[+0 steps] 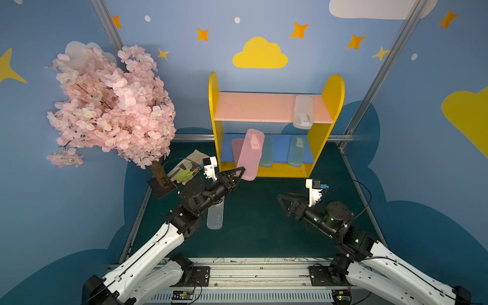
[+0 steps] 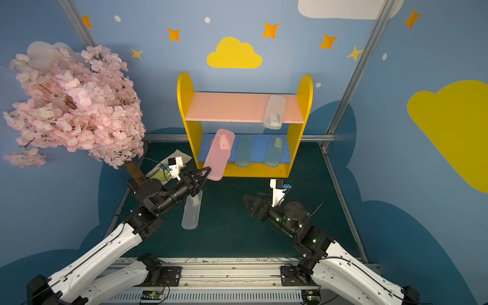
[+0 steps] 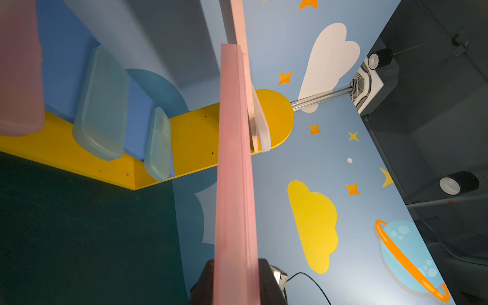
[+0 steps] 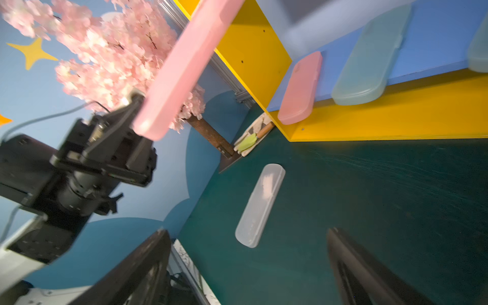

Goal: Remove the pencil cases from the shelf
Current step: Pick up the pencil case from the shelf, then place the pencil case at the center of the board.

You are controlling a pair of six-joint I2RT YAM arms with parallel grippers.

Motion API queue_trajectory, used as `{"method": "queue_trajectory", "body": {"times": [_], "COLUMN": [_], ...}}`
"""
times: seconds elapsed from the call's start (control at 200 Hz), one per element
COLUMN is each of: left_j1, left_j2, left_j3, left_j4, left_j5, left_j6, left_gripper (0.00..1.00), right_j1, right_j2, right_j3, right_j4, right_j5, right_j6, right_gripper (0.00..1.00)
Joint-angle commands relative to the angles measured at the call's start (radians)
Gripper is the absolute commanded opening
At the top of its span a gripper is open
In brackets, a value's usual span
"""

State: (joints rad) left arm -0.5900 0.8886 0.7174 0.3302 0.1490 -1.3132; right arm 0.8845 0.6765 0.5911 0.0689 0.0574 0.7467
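While the left gripper (image 1: 240,172) pinches a pink pencil case (image 1: 250,153), the right gripper (image 1: 283,207) gapes empty; the shelf (image 1: 334,97) stands beyond both.

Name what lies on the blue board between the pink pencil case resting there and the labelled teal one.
The unlabelled teal pencil case lies between the pink pencil case and the labelled teal pencil case, in both top views.

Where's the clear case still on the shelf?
In both top views the clear case lies at the pink upper board's right end, beside the yellow side panel, overhanging the front edge.
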Motion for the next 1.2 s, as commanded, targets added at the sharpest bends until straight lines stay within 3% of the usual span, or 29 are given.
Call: {"method": "queue_trajectory", "body": {"times": [0.0,0.29,0.581,0.931,1.196], "left_j1": [-0.013,-0.024,-0.028,-0.028,-0.031], "left_j2": [-0.077,-0.24,-0.263,-0.251,-0.224], "left_j3": [-0.055,-0.177,-0.204,-0.185,-0.184], "left_j4": [0.055,0.03,0.049,0.059,0.079], "left_j5": [0.006,0.003,0.015,0.032,0.05], "left_j6": [-0.012,-0.034,-0.056,-0.057,-0.063], "left_gripper": [0.04,0.03,0.03,0.03,0.03], "right_j1": [-0.008,-0.058,-0.075,-0.076,-0.076], "right_j2": [0.048,0.266,0.48,0.622,0.674], "right_j3": [0.02,0.165,0.335,0.396,0.405], "right_j4": [0.142,0.278,0.327,0.389,0.458], "right_j5": [-0.072,-0.252,-0.41,-0.48,-0.502], "right_j6": [0.096,0.244,0.344,0.447,0.497], "right_gripper": [0.95,0.9,0.82,0.71,0.52]}}
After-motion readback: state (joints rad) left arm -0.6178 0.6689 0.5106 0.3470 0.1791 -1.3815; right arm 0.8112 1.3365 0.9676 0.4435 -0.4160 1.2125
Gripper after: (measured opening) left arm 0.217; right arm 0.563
